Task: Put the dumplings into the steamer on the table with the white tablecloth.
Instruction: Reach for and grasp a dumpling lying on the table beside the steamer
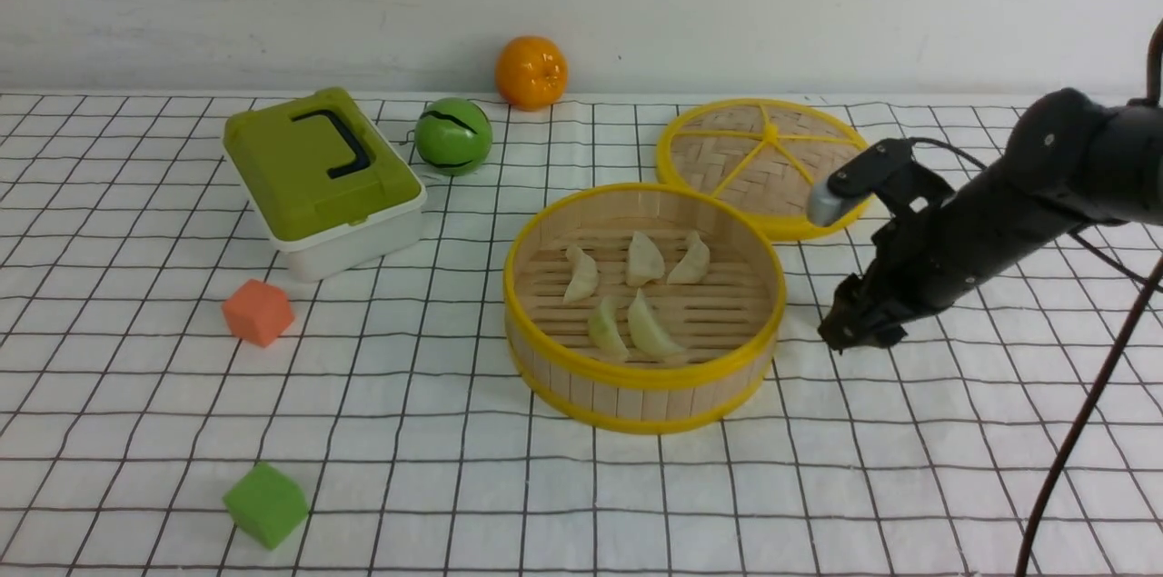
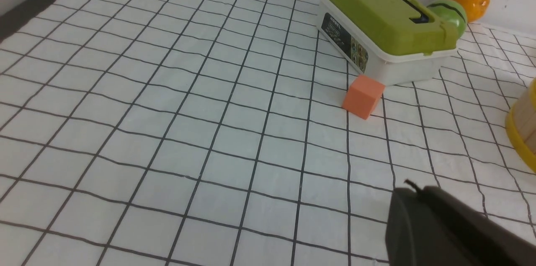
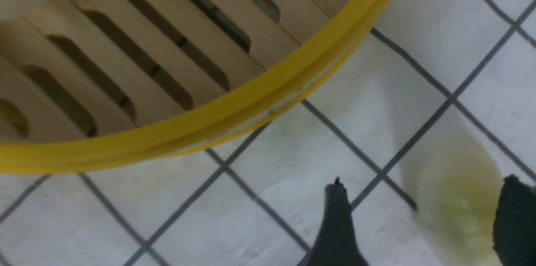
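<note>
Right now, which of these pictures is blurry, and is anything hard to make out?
Front view: sharp, evenly lit, only soft shadows beside the steamer. Left wrist view: tablecloth crisp, left gripper a dark soft-edged shape. Right wrist view: too close, so soft; the greenish dumpling inside the open right gripper is a smear, pleats unreadable.

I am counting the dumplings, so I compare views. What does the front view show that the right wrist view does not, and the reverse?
Only the front view: all five dumplings inside the steamer, the lid, the green box. Only the right wrist view: a sixth dumpling on the cloth, between the fingers of the open right gripper. Both: the steamer's yellow rim, the cloth, the right gripper.
</note>
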You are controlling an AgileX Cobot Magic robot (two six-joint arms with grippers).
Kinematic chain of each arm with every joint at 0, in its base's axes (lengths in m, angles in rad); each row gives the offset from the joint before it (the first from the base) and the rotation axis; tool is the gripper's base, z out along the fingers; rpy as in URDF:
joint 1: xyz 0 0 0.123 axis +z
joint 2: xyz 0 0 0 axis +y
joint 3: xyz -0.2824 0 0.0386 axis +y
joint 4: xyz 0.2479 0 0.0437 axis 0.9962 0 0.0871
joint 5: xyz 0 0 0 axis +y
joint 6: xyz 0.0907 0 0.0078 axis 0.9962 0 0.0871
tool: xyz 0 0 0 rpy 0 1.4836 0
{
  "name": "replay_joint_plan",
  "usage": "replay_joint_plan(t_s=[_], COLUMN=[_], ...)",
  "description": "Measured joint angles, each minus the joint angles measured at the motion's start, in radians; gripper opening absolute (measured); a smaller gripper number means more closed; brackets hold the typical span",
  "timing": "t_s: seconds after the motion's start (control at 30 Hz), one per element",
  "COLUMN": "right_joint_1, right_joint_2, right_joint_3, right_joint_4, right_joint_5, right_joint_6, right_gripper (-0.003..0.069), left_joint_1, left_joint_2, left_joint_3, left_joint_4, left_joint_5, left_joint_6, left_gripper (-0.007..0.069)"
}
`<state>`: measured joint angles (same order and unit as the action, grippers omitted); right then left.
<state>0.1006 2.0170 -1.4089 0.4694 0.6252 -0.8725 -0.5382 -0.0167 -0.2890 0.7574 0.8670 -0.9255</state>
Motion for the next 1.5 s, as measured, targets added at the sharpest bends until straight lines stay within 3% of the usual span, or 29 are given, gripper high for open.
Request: replay_joint_plan(t_s=[0.17, 0.27, 0.47, 0.6, 0.73, 0.77, 0.87, 1.03, 1.13, 1.23, 1.37, 1.4, 1.43, 1.47, 1.5], right_joint_1=[-0.002, -0.002, -0.001, -0.001, -0.002, -0.004, -0.004, -0.006, -0.007, -0.008, -0.008, -0.008, -0.008, -0.008, -0.008], right_joint_2=[0.031, 0.036, 0.019, -0.04, -0.092, -0.094, -0.075, -0.014, 0.015, 0.035, 0.04, 0.04, 0.04, 0.04, 0.04], right_joint_3=[-0.01, -0.012, -0.006, -0.004, -0.013, -0.019, -0.019, -0.019, -0.019, -0.019, -0.019, -0.019, -0.019, -0.019, -0.021], right_joint_4=[0.023, 0.041, 0.068, 0.085, 0.093, 0.095, 0.087, 0.024, -0.004, -0.01, -0.015, -0.017, -0.017, -0.015, -0.014], right_joint_5=[-0.063, -0.074, -0.002, 0.001, -0.007, -0.012, -0.018, -0.056, -0.079, -0.087, -0.089, -0.089, -0.089, -0.094, -0.095], right_joint_6=[-0.015, -0.019, -0.019, -0.027, -0.029, -0.028, -0.028, -0.027, -0.027, -0.013, 0.057, 0.102, 0.107, 0.155, 0.16], right_gripper=[0.0372, 0.0211, 0.0057, 0.006, 0.0164, 0.0249, 0.0393, 0.0503, 0.0499, 0.0449, 0.0329, 0.0249, 0.0239, 0.0169, 0.015], left_joint_1=[0.0, 0.0, 0.0, 0.0, 0.0, 0.0, 0.0, 0.0, 0.0, 0.0, 0.0, 0.0, 0.0, 0.0, 0.0], left_joint_2=[0.0, 0.0, 0.0, 0.0, 0.0, 0.0, 0.0, 0.0, 0.0, 0.0, 0.0, 0.0, 0.0, 0.0, 0.0], left_joint_3=[0.0, 0.0, 0.0, 0.0, 0.0, 0.0, 0.0, 0.0, 0.0, 0.0, 0.0, 0.0, 0.0, 0.0, 0.0], left_joint_4=[0.0, 0.0, 0.0, 0.0, 0.0, 0.0, 0.0, 0.0, 0.0, 0.0, 0.0, 0.0, 0.0, 0.0, 0.0], left_joint_5=[0.0, 0.0, 0.002, 0.002, 0.002, 0.003, 0.003, 0.003, 0.003, 0.003, 0.003, 0.003, 0.003, 0.003, 0.003], left_joint_6=[-0.001, -0.003, -0.003, -0.003, -0.003, -0.003, -0.003, -0.003, -0.003, -0.003, -0.003, -0.003, -0.003, -0.003, -0.003], left_gripper=[0.0006, 0.0008, 0.0013, 0.0017, 0.0019, 0.0019, 0.0019, 0.0019, 0.0019, 0.0019, 0.0019, 0.0019, 0.0019, 0.0019, 0.0019])
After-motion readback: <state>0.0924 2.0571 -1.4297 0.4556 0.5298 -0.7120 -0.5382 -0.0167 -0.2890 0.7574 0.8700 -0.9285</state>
